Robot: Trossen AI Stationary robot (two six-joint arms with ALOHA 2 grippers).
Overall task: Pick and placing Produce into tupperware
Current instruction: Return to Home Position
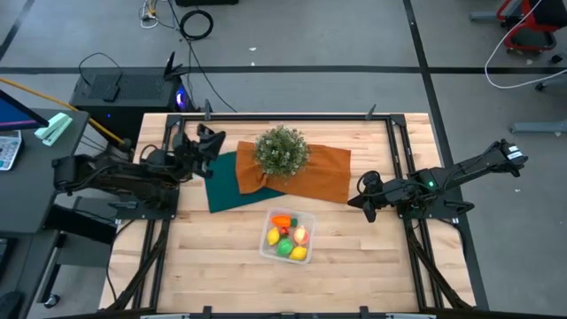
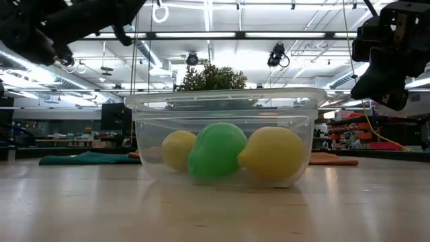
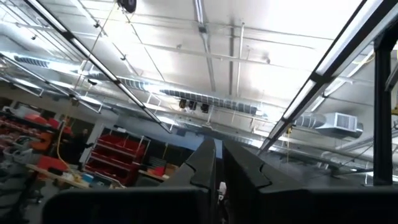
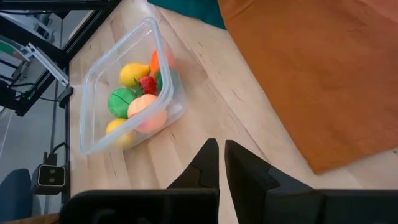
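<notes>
Right gripper (image 4: 221,144), fingers closed on nothing, hangs near the tupperware (image 4: 86,109) filled with produce (image 4: 147,110).

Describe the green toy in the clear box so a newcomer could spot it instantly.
On the wooden table, a clear plastic box sits near the bushy plant. Inside it, the green toy lies between two yellow ones. It is the only all-green piece there.

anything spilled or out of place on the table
Nothing stands out: all the produce sits inside the tupperware, which is upright, with the left end effector and right end effector both clear of it.
</notes>
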